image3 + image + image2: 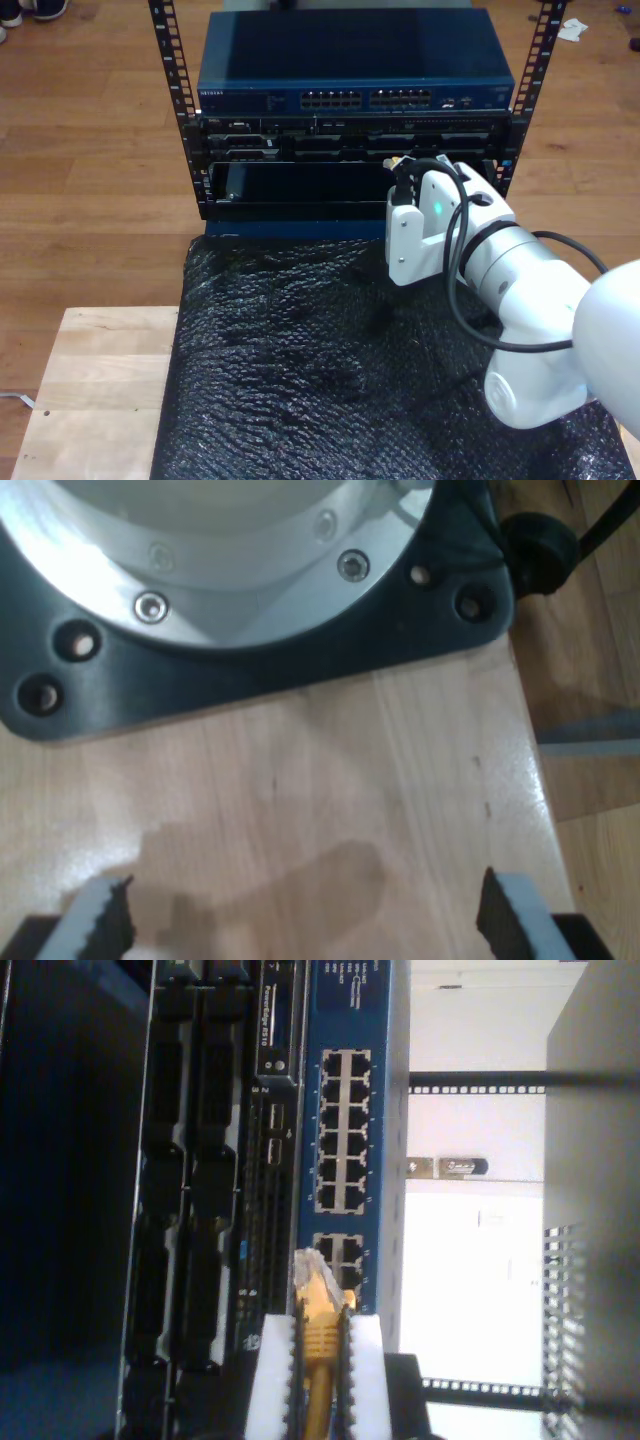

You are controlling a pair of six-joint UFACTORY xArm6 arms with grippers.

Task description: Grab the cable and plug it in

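Clamped between the white serrated pads (368, 1380) of my second tool (318, 1380) is the cable (318, 1355), yellow-orange, with its clear plug (310, 1270) projecting past the pad tips. In the second wrist view the plug is seen just short of the blue network switch (350, 1110), in line with the smaller block of ports (338, 1260); whether it touches the switch face cannot be told. Black server units (200, 1200) are mounted beside the switch in the rack.

In the exterior view the white arm (500, 270) is seen reaching from the exterior view's right toward the rack front (350, 150), with a spot of yellow visible at its tip. Black bubble wrap (330, 360) is spread below the rack.

My first tool (300, 915) is seen with its jaws set wide apart and nothing between them, over a pale wooden counter (330, 780). A black base plate (250, 665) carrying a bolted metal flange (240, 580) is seen resting on that counter.
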